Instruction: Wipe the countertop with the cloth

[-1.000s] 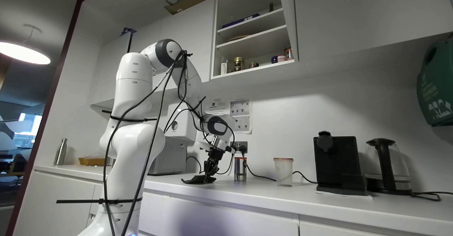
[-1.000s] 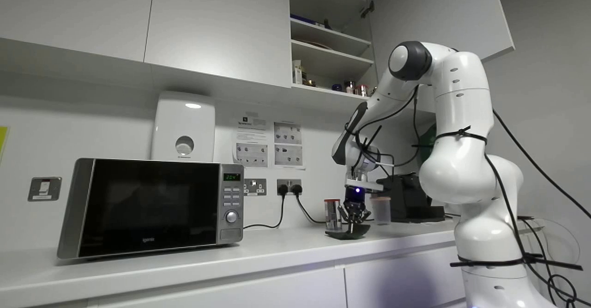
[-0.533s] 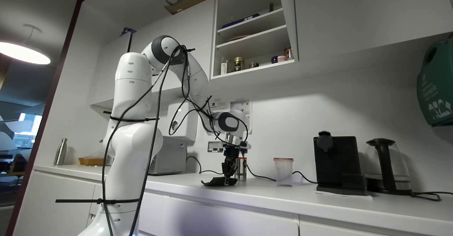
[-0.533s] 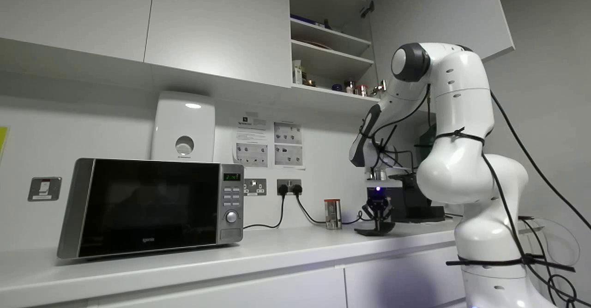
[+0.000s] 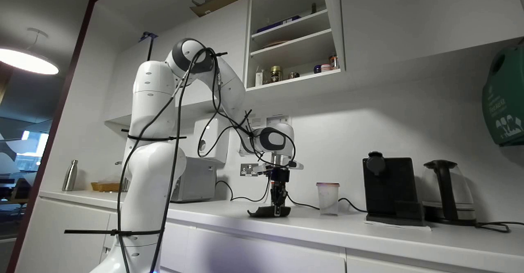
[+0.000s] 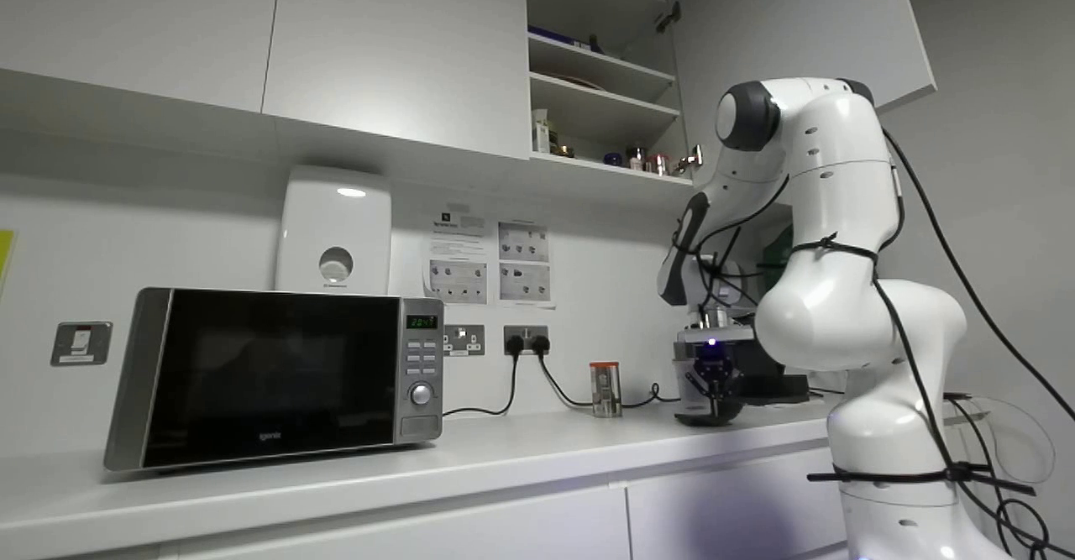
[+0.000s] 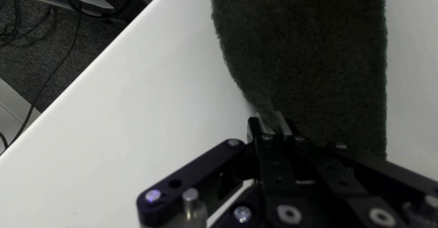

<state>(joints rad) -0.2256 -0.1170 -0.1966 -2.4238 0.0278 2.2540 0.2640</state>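
The dark grey-green cloth [image 7: 314, 57] lies on the white countertop [image 7: 119, 125] in the wrist view, spreading up from the gripper and out of the top of the picture. My gripper [image 7: 274, 123] is shut on a bunched edge of the cloth, which shows between its pale pads. In both exterior views the gripper [image 5: 277, 210] [image 6: 714, 409] points down at the countertop [image 5: 327, 228] [image 6: 521, 451]. The cloth [image 5: 261, 212] [image 6: 694, 419] lies low and dark under its fingertips, with one end curled up a little.
A clear tub with an orange lid [image 5: 328, 199] stands near the gripper. A tin with a red lid [image 6: 605, 389] stands by the wall. The coffee machine [image 5: 389, 189], kettle [image 5: 444, 191] and microwave [image 6: 277, 375] also stand on the countertop. The front edge shows in the wrist view [image 7: 85, 69].
My gripper and the cloth have slid along the countertop, to the right in both exterior views, toward the tub and coffee machine. The gripper has turned more upright and still holds the cloth.
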